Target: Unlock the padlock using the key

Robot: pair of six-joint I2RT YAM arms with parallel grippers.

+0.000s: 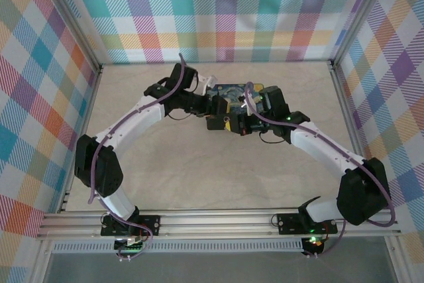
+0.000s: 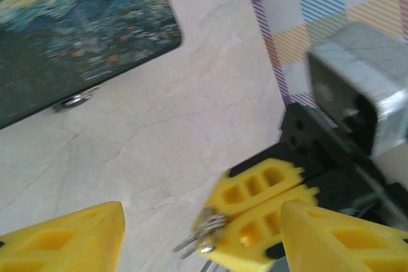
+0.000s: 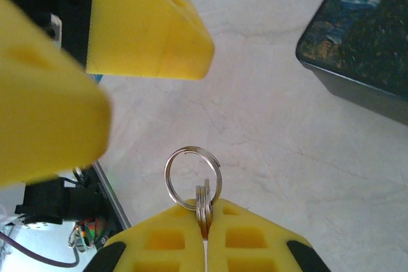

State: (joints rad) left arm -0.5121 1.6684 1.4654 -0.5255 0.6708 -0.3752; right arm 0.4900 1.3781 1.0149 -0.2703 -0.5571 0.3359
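Note:
My right gripper (image 3: pixel 205 213) is shut on the key (image 3: pixel 204 203). The key sits edge-on between the yellow pads, and its split ring (image 3: pixel 192 176) sticks out in front. The left wrist view shows the same key and ring (image 2: pixel 205 232) at the tip of the right gripper's shut fingers (image 2: pixel 255 214). My left gripper (image 2: pixel 201 213) stands open near them, both fingers to one side, touching nothing. Both grippers meet above the table's middle (image 1: pixel 226 118). The padlock is hidden behind them in the top view.
A dark blue painted box (image 1: pixel 232 91) lies just beyond the grippers, and a small shiny metal piece (image 2: pixel 76 100) pokes out at its edge. Pale marble tabletop (image 1: pixel 199 177) surrounds it, enclosed by plaid walls (image 1: pixel 218 11).

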